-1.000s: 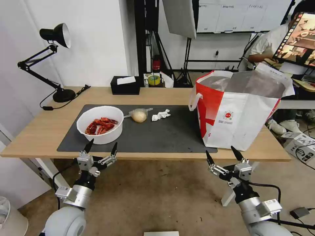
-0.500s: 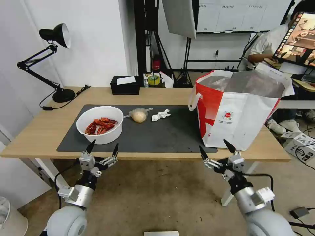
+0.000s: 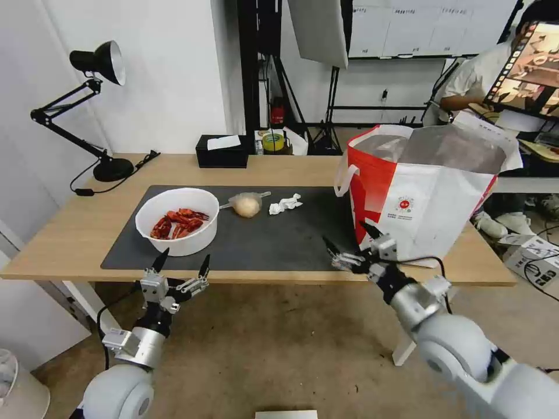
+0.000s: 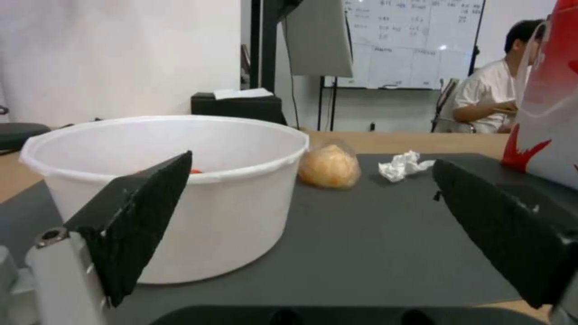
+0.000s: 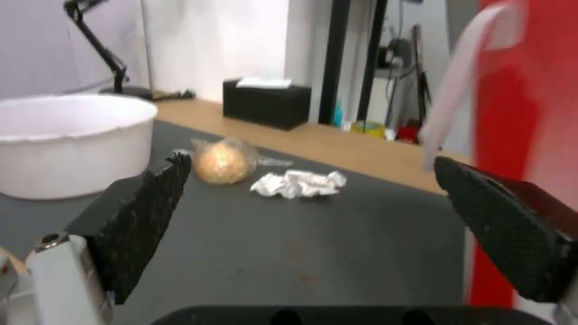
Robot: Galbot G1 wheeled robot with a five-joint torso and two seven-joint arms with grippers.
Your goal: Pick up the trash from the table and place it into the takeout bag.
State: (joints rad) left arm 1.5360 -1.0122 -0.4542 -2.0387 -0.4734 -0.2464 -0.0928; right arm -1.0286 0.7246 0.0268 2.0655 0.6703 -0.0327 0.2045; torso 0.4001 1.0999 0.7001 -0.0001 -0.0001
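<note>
the left hand is held released, empty, just before the table's near edge, its fingers pointed at the white bowl. the right hand is seen over the near edge of the dark grey mat, beside the takeout bag, its fingers spread and nothing grasped between them. red crayfish shells are held in the bowl, which is stood on the mat's left part. farther back on the mat, a small clear bag with a beige lump is laid just beside the bowl, and a crumpled white tissue is laid near it toward the takeout bag. the takeout bag is stood upright on the table's right end, its foil-lined mouth open. at the table's far edge a black tissue box is placed.
</note>
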